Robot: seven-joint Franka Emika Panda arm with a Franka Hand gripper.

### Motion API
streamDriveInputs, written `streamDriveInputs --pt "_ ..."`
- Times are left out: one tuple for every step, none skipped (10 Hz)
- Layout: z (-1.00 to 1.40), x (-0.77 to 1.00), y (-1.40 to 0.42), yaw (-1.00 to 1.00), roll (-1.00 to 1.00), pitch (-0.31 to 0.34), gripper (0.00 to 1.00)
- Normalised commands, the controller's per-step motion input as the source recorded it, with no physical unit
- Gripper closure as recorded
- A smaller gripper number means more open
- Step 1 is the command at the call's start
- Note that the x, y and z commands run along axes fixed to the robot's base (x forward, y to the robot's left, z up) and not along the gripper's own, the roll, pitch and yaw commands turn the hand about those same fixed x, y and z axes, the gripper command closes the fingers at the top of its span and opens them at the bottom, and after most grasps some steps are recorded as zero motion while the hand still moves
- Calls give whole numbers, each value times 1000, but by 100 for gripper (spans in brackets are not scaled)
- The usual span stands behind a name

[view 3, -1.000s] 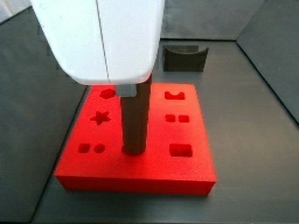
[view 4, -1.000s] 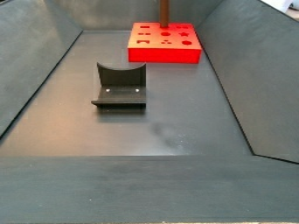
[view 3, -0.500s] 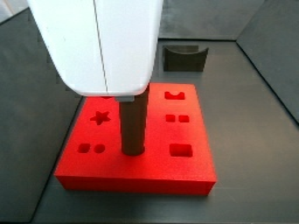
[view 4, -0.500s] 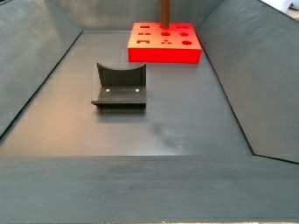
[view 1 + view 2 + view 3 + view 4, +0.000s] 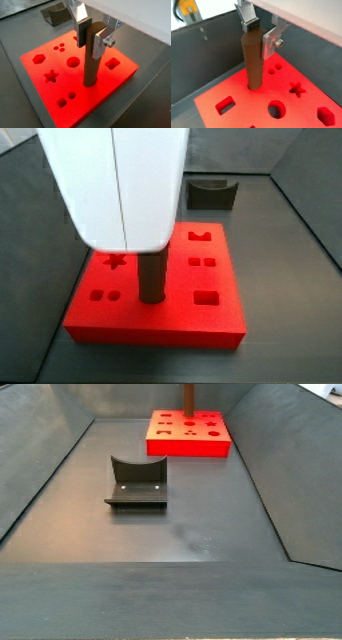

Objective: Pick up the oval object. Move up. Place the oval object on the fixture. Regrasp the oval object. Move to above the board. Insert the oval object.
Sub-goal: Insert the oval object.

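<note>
fixture (image 5: pixel 136 481) stands empty on the table (image 5: pixel 201 534), well apart from the board (image 5: pixel 156 288). gripper (image 5: pixel 91 36) is over the board, fingers (image 5: pixel 101 41) clamped on the top of the peg (image 5: pixel 91 60), which stands upright with its lower end in a recess near the middle of one edge of the board. judged step: insert, well along; seating depth cannot be told. next move calls for a straight push down with no tilt, then letting go only once the peg is seated.
</note>
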Motion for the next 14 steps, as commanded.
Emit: streamDriveInputs --pt "-634 91 0 0 287 0 100" --pt "-600 117 0 0 234 9 100" --pt "-663 214 -23 0 81 0 100" --pt "-854 246 -46 -34 0 0 100" --pt "-937 220 0 -23 -91 3 100" --pt "-871 203 0 0 -129 19 100" --pt "-389 240 0 0 -50 46 100" --pt "-31 0 26 0 14 0 100" --pt "-734 -23 74 0 97 0 100" --pt "-809 0 26 0 73 13 100" --pt "-789 0 23 0 0 1 100" --pt "-1000 0 63 0 36 0 100" --pt "-343 17 6 0 -54 0 100" --pt "0 0 0 0 11 0 100"
